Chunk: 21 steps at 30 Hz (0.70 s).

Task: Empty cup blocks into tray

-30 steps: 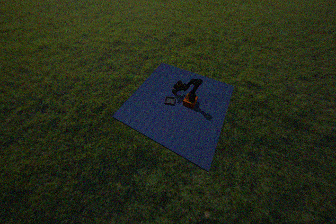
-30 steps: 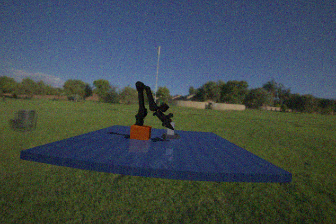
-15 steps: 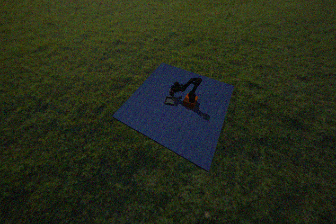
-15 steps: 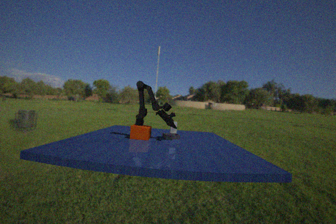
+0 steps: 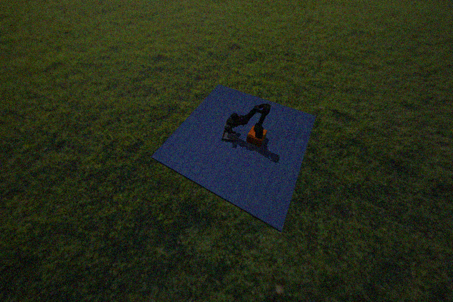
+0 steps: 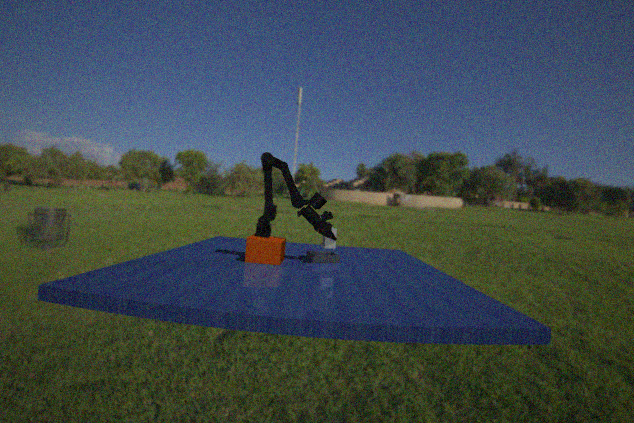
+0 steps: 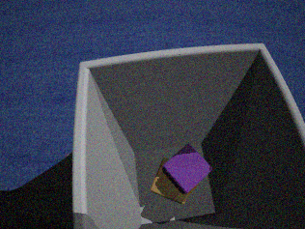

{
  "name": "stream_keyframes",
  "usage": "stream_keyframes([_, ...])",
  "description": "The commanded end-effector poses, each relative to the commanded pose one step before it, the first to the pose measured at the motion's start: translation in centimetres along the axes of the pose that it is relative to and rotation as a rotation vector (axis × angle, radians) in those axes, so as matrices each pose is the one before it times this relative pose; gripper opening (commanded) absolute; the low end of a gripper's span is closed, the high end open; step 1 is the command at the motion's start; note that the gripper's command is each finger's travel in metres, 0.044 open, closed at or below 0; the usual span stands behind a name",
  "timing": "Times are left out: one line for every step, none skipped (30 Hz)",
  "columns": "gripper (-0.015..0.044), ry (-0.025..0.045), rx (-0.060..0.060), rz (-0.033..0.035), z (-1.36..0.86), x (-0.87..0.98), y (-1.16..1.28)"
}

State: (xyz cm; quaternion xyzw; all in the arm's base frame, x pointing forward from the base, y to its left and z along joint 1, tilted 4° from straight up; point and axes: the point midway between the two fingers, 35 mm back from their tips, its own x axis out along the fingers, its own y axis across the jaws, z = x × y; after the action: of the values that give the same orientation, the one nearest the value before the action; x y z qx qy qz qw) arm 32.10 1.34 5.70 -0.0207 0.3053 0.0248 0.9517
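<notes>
My gripper (image 5: 229,131) (image 6: 332,235) is shut on the pale grey cup (image 6: 329,242) (image 7: 111,134). The cup is about upright, a little above the shallow grey tray (image 5: 227,139) (image 6: 322,257) in the exterior view. The wrist view looks down into the cup. A purple block (image 7: 188,173) lies inside near its bottom, on top of a tan block (image 7: 169,188). Whether more blocks lie beneath is hidden. In the top view the cup is too dark and small to make out, and the arm partly covers the tray.
The arm's base stands at an orange box (image 5: 256,136) (image 6: 264,250), close beside the tray. Both stand on a blue platform (image 5: 241,178) (image 6: 389,300) whose edges drop to the grass.
</notes>
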Motion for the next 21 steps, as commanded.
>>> stream_keyframes([0.0,-0.01056,-0.0199,0.02472,0.74,0.175,1.436])
stream_keyframes([0.0,-0.00051,-0.0067,0.00828,0.1,0.044,0.427])
stream_keyframes([0.0,-0.00052,-0.0067,0.00828,0.1,0.043,0.429])
stream_keyframes([0.0,-0.00054,-0.0067,0.00828,0.1,0.042,0.43])
stream_keyframes([0.0,-0.00046,-0.0055,0.00681,0.082,0.034,0.355])
stream_keyframes([0.0,-0.00028,-0.0033,0.00409,0.049,0.02,0.214])
stream_keyframes([0.0,-0.00009,-0.0011,0.00136,0.016,0.007,0.071])
stream_keyframes([0.0,0.0,0.0,0.0,0.0,0.0,0.0])
stream_keyframes([0.0,0.0,0.0,0.0,0.0,0.0,0.0])
stream_keyframes([0.0,0.0,0.0036,0.0,-0.002,0.004,0.0])
stream_keyframes([0.0,0.0,0.0109,0.0,-0.006,0.013,0.001])
stream_keyframes([0.0,0.0,0.0181,0.0,-0.01,0.022,0.001])
stream_keyframes([0.0,-0.00001,0.0219,0.0,-0.012,0.027,0.001])
stream_keyframes([0.0,-0.00001,0.0219,0.0,-0.012,0.026,0.001])
stream_keyframes([0.0,0.0,0.0219,0.0,-0.012,0.026,0.001])
stream_keyframes([0.0,0.0,0.0219,0.0,-0.012,0.026,0.001])
stream_keyframes([0.0,0.0,0.0219,0.0,-0.012,0.026,0.0])
stream_keyframes([0.0,0.0,0.0219,0.0,-0.012,0.026,0.0])
stream_keyframes([0.0,0.0,0.0219,0.0,-0.012,0.026,0.0])
stream_keyframes([0.0,0.0,0.0219,0.0,-0.013,0.026,-0.001])
stream_keyframes([0.0,0.0,0.0219,0.0,-0.013,0.026,-0.001])
